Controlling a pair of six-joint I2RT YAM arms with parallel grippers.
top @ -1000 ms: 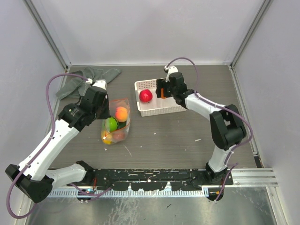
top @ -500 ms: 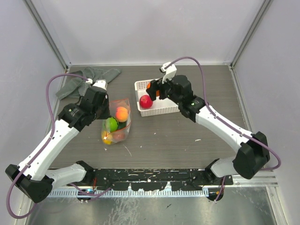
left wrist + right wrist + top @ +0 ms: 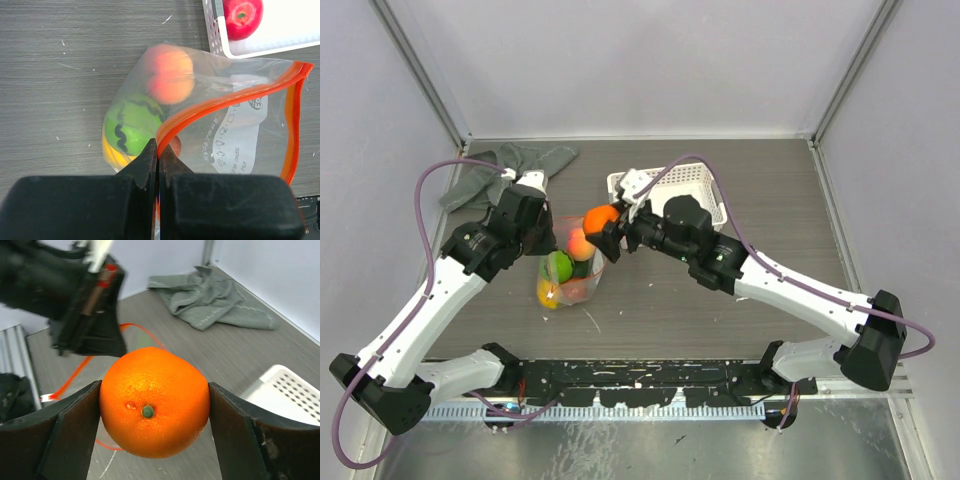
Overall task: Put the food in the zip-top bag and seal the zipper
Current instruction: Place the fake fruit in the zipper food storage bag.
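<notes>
The clear zip-top bag [image 3: 570, 268] lies left of centre, its mouth with the orange-red zipper strip [image 3: 225, 97] held open. My left gripper [image 3: 159, 150] is shut on that strip at the near edge of the mouth; in the top view my left gripper [image 3: 542, 236] is at the bag's left side. Inside the bag are a peach fruit [image 3: 170, 75], a green one [image 3: 132, 125] and a yellow one [image 3: 112, 155]. My right gripper [image 3: 154, 407] is shut on an orange fruit [image 3: 601, 219] just above the bag's mouth. A red fruit [image 3: 242, 17] lies in the basket.
The white lattice basket [image 3: 705, 190] stands at the back centre, partly hidden by my right arm. A grey cloth [image 3: 510, 165] lies crumpled at the back left corner. Walls close in the table on the left, back and right.
My right gripper has left the basket and swung left with the orange fruit, ending over the bag's mouth. The left gripper has held the bag's strip in place.
</notes>
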